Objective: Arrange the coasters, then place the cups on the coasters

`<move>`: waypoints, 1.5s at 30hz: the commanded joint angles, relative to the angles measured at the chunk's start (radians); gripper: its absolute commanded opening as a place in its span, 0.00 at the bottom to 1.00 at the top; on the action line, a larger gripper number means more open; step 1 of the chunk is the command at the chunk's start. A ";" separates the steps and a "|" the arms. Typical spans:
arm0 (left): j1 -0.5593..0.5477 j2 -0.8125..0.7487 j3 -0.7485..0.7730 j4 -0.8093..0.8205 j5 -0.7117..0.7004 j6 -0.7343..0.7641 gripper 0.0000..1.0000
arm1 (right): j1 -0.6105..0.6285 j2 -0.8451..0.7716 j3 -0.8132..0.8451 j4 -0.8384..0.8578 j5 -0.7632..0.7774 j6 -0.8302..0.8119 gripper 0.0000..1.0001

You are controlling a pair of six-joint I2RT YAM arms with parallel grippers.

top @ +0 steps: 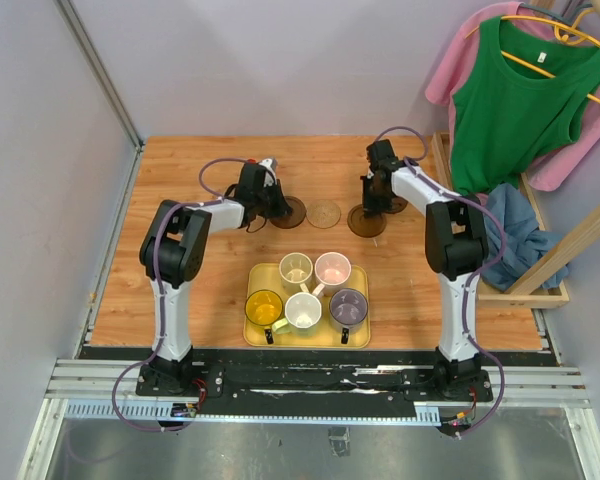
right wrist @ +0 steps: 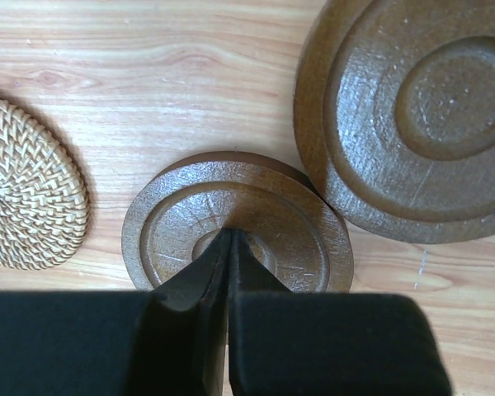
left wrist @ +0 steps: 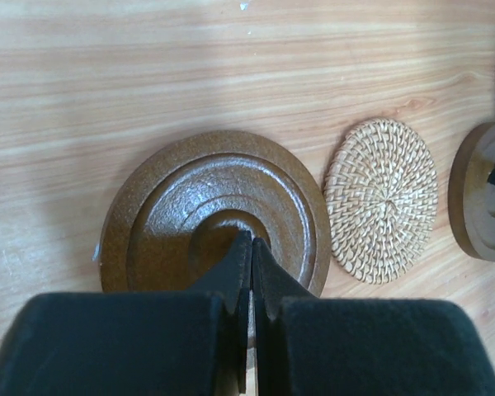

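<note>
Both grippers are shut, tips resting on dark brown coasters at the back of the table. My left gripper (top: pixel 277 206) (left wrist: pixel 252 241) presses its closed tips onto the centre of the left dark coaster (top: pixel 293 213) (left wrist: pixel 173 223). A tan woven coaster (top: pixel 325 214) (left wrist: pixel 381 200) (right wrist: pixel 25 198) lies between the arms. My right gripper (top: pixel 371 208) (right wrist: pixel 231 236) touches the centre of a second dark coaster (top: pixel 365 225) (right wrist: pixel 305 231); a third dark coaster (top: pixel 398 206) (right wrist: pixel 412 115) lies just beyond it, touching its edge. Several cups stand in the yellow tray (top: pixel 255 335): yellow (top: pixel 264 308), cream-white (top: pixel 303 312), grey-purple (top: pixel 348 306), cream-green (top: pixel 296 269), pink (top: pixel 332 269).
A wooden rack (top: pixel 555 255) with a blue cloth (top: pixel 510 225) and hanging green (top: pixel 515 100) and pink garments borders the table's right side. Grey walls close off the left and back.
</note>
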 commanded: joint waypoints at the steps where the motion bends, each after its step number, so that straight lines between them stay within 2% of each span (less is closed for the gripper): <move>1: -0.005 0.025 0.030 -0.023 -0.050 0.023 0.00 | -0.009 0.070 0.012 0.001 -0.079 -0.019 0.01; 14: 0.062 0.104 0.098 -0.035 -0.078 -0.013 0.01 | 0.010 0.198 0.232 -0.036 -0.134 -0.044 0.01; 28: 0.118 0.141 0.157 -0.068 -0.090 -0.006 0.01 | 0.009 0.277 0.367 -0.035 -0.130 -0.063 0.01; 38: 0.120 0.123 0.142 -0.075 -0.113 0.002 0.01 | 0.007 0.267 0.399 0.015 -0.103 -0.074 0.01; 45: 0.127 0.102 0.128 -0.089 -0.157 0.011 0.00 | 0.006 0.201 0.363 0.053 -0.136 -0.082 0.01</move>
